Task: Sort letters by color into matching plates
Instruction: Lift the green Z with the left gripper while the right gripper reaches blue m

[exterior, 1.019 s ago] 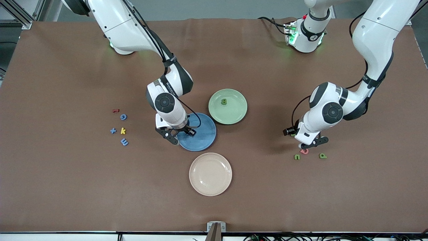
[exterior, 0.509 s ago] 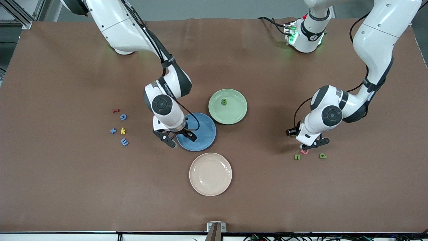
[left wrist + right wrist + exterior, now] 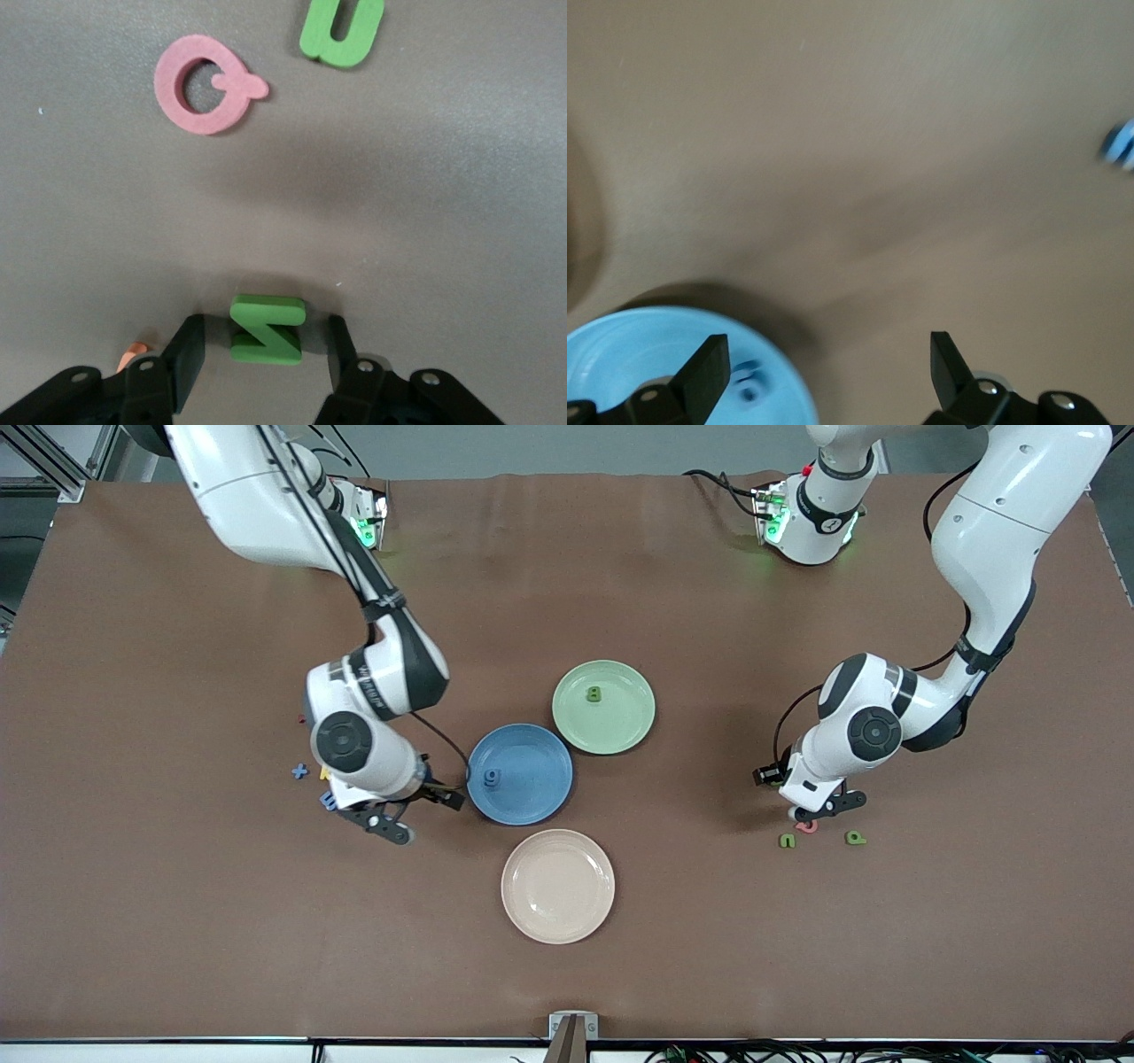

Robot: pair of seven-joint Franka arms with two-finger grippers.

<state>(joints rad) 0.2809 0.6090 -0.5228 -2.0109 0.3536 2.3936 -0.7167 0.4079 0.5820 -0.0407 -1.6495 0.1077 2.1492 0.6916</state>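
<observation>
Flanking green Z (image 3: 267, 329): left end effector (image 3: 266, 354) fingers

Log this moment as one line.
right gripper: open, beside blue plate | left gripper: open around green Z

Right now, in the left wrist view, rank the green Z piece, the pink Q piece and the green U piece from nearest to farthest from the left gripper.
1. Green foam Z piece: on the table between the open fingers of the left gripper.
2. Pink foam Q piece: well clear of the fingers, on bare table.
3. Green foam U piece: beside the Q, slightly farther out, cut off by the picture's edge.
</observation>
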